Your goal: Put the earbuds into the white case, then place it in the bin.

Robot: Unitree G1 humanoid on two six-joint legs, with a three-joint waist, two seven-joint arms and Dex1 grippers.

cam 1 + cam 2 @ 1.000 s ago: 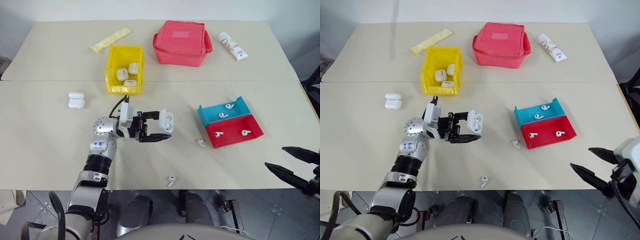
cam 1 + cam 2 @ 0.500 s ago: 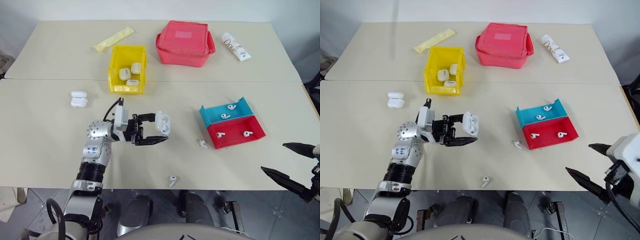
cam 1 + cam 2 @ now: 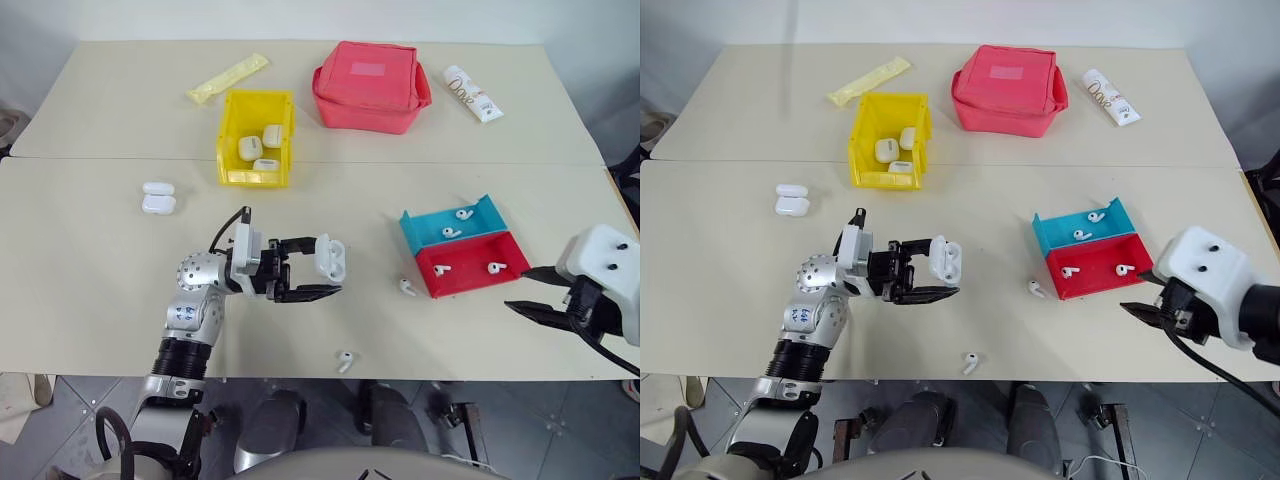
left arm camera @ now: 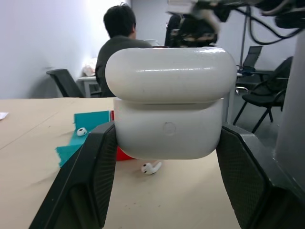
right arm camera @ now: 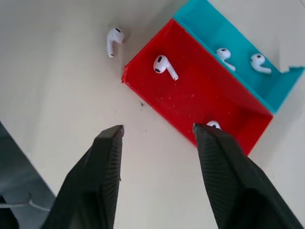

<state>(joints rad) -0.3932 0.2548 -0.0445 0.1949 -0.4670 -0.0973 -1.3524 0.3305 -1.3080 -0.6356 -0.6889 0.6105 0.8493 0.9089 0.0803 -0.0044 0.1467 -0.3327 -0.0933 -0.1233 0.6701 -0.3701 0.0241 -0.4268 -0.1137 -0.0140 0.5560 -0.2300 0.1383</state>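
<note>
My left gripper (image 3: 318, 272) is shut on the white case (image 3: 332, 258), holding it above the table with its lid up; the case (image 4: 169, 102) sits between the two fingers. Several earbuds lie in the teal-and-red tray (image 3: 470, 282), two of them in its red half (image 5: 164, 66). Two more earbuds lie loose on the table, one beside the tray (image 3: 404, 287) and one near the front edge (image 3: 344, 359). My right gripper (image 5: 159, 134) hangs open over the tray's near edge, with nothing between its fingers. The yellow bin (image 3: 252, 178) stands at the back left with three white cases inside.
Another white case (image 3: 157, 198) lies open at the left. A red pouch (image 3: 368, 85), a yellow packet (image 3: 228, 78) and a white tube (image 3: 466, 92) sit along the back. A person (image 4: 119, 33) sits beyond the table.
My right arm has swung in from the lower right edge to the tray's near side, and its fingers stand closer together. My left gripper has drawn back a little with the case.
</note>
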